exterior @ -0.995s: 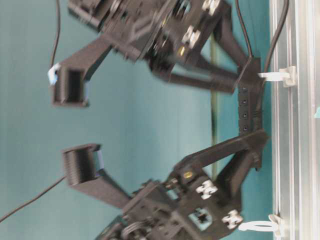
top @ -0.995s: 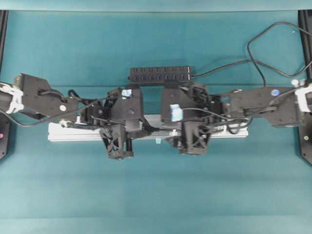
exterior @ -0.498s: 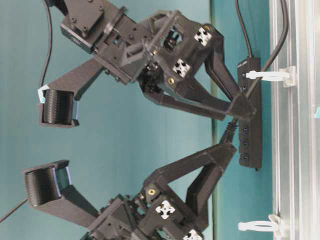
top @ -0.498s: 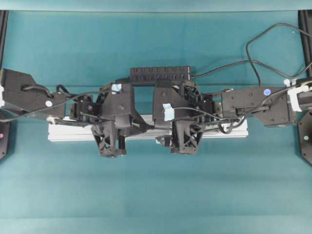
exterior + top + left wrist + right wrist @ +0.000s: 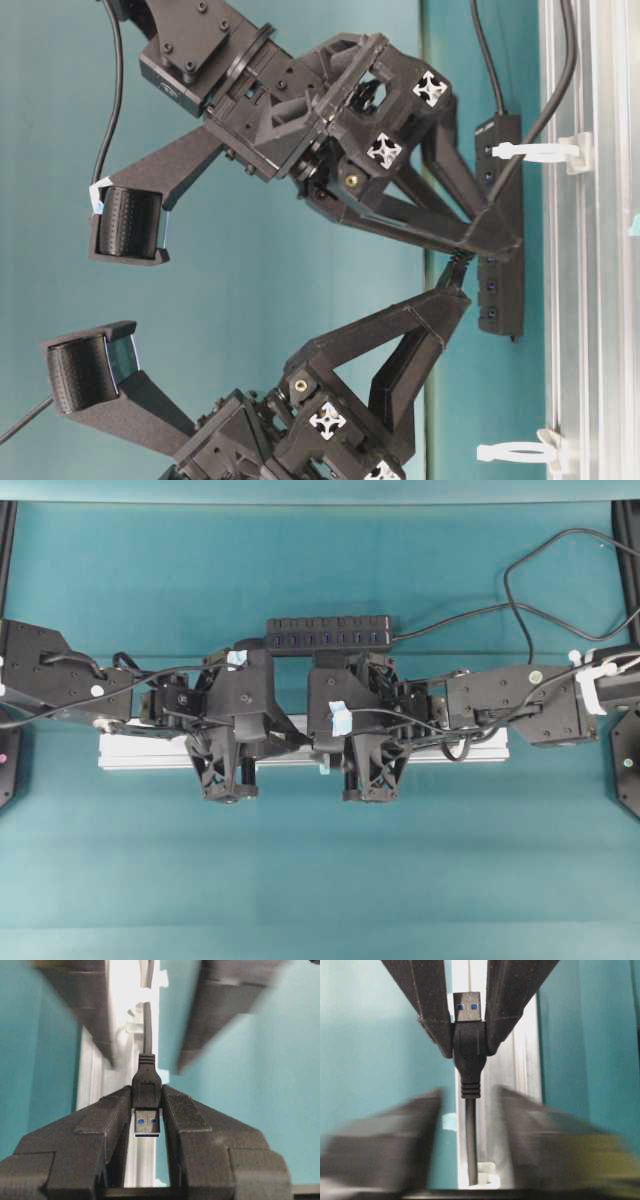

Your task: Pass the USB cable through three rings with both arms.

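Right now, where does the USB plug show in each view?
Overhead: USB plug not visible.
Table-level: only its ribbed collar shows, centre-right.
Left wrist: lower centre, clamped in the jaws of the left gripper.
Right wrist: top centre, tip pointing up.
Shared landmark: the silver rail, visible in all four views.

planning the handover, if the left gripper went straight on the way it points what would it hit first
The right gripper, most likely: its blurred fingers flank the USB cable just past the plug the left gripper holds. Depth is hard to judge.
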{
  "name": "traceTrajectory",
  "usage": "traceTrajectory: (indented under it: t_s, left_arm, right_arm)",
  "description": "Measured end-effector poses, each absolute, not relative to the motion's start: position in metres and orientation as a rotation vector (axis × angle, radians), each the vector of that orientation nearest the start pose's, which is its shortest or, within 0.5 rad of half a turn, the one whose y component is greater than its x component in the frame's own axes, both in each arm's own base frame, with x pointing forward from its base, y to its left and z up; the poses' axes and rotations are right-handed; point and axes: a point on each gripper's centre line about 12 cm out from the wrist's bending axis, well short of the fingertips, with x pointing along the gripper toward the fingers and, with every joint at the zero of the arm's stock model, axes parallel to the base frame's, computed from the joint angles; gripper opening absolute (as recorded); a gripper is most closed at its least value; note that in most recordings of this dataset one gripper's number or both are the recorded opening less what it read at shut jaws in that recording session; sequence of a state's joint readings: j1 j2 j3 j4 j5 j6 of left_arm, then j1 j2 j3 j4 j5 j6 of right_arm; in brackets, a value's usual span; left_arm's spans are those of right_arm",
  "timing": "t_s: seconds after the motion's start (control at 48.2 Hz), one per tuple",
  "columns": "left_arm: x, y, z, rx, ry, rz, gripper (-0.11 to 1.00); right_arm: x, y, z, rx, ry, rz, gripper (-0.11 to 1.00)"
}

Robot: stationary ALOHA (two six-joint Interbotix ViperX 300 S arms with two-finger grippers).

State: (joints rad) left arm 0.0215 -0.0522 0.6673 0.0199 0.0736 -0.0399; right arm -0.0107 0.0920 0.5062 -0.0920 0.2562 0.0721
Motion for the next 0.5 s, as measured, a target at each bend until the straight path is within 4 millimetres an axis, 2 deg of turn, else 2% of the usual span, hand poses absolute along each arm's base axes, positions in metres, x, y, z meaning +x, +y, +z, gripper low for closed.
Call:
traceTrajectory:
  t_s: [0.124,0.498]
  left_arm:
    - [0.3793,0.0083,0.1812,-0.026,0.696,0.029,0.22]
    - [0.3781,0.0083,0.1798,-0.026,0.711,0.029,0.22]
  right_arm:
    - [0.4125,-0.0072,0.1616,-0.023,0.855,-0.024,-0.06]
    - [0.4133,-0.0072,0.1611,-0.023,0.854,-0.024,-0.08]
